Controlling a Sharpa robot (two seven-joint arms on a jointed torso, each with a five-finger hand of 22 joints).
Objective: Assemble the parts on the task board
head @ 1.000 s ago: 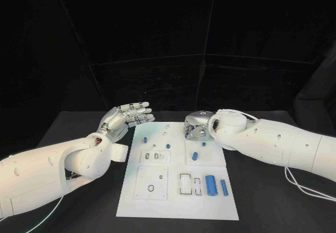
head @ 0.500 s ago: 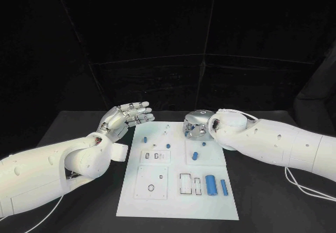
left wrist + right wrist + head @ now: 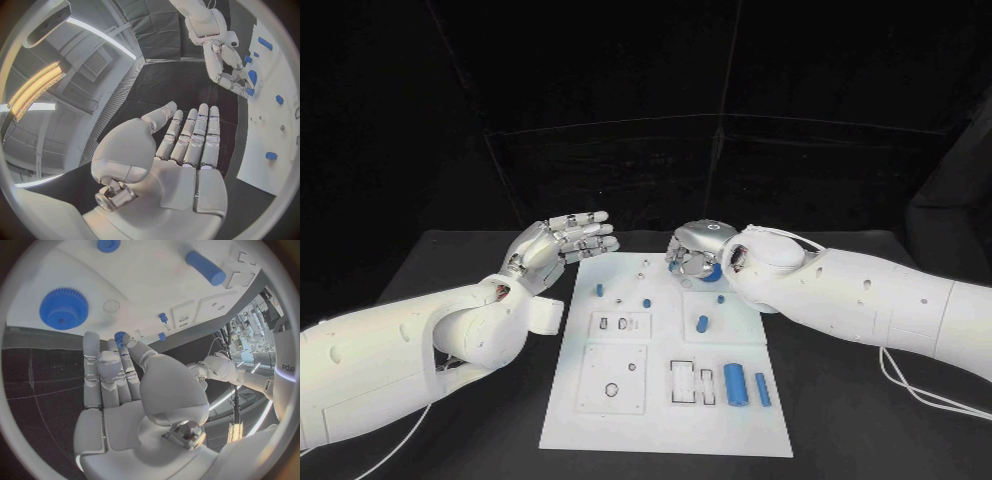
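The white task board (image 3: 661,420) lies mid-table. My right hand (image 3: 697,252) hovers over its far right corner, and in the right wrist view it (image 3: 125,375) pinches a small blue gear (image 3: 120,335) between thumb and fingertips. Below it on the board sit a large blue gear (image 3: 62,307), a small round part (image 3: 720,298) and a short blue cylinder (image 3: 702,322). My left hand (image 3: 567,240) is raised beside the board's far left corner, palm facing sideways, fingers straight and holding nothing (image 3: 187,145).
Two small blue pegs (image 3: 600,288) (image 3: 648,298) stand on the far part of the board. Near the front right lie a thick blue cylinder (image 3: 734,383) and a thinner one (image 3: 762,388). Black table surrounds the board.
My right hand has shifted slightly left, with the large blue gear still partly under it. The left hand has not moved.
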